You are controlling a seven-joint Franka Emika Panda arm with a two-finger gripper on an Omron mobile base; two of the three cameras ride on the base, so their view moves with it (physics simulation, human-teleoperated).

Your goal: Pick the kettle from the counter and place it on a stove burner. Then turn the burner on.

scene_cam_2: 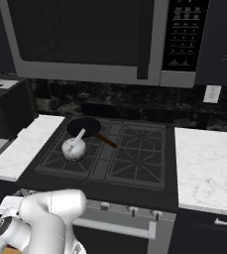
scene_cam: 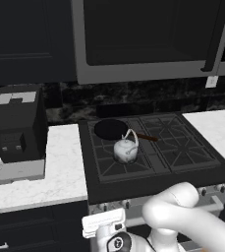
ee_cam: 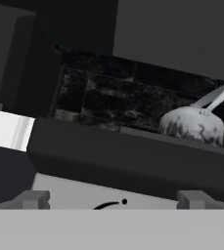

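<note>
Kettle (scene_cam: 126, 151), silvery-white, upright on the front-left stove burner (scene_cam: 121, 160), wire handle arched above. Black pan (scene_cam: 110, 129) with brown handle just behind it at 11 o'clock; white counter (scene_cam: 60, 167) and black coffee machine (scene_cam: 16, 125) at 9 o'clock. Gripper (ee_cam: 112, 199) low before the stove front, jaws spread wide, grasping nothing.

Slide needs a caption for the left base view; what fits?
Kettle sits on the front-left stove burner, a black pan behind it.

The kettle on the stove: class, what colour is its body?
Silvery white with faint grey mottling; the kettle shows it best in the left base view.
</note>
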